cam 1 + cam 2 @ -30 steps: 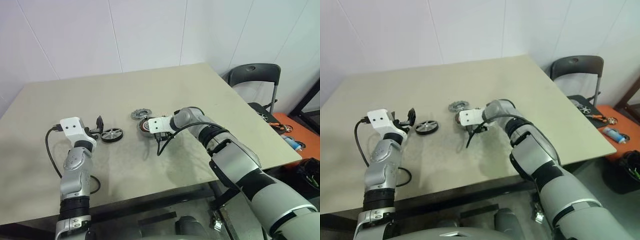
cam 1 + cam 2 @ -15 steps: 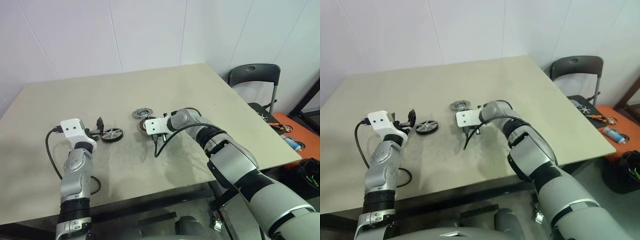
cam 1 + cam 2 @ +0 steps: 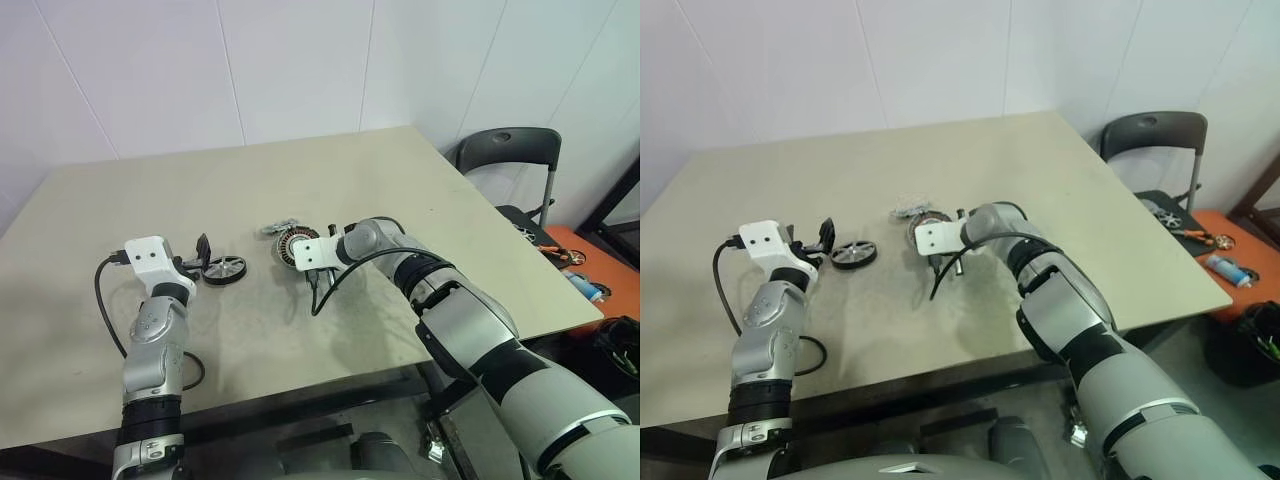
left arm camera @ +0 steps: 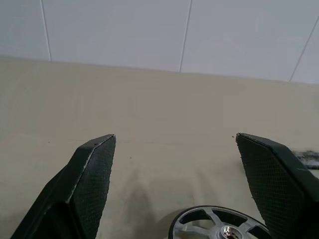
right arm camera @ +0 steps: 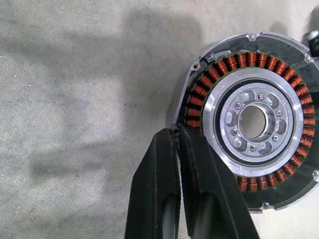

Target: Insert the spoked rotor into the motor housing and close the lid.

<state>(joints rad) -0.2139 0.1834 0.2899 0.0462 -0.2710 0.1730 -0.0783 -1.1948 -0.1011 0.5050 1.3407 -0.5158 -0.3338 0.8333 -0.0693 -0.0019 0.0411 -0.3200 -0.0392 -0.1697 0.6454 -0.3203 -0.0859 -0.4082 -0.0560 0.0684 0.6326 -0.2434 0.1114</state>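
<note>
Right wrist view had your right gripper [image 5: 175, 132] pinched on the rim of the copper-wound round motor housing [image 5: 251, 122]; I'd have steadied it. Left gripper [image 4: 174, 149] gaped over the black-rimmed spoked rotor [image 4: 219, 225].

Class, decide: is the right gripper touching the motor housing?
Touching. The right wrist view shows the right gripper shut, its fingertips pinching the rim of the motor housing with no gap.
</note>
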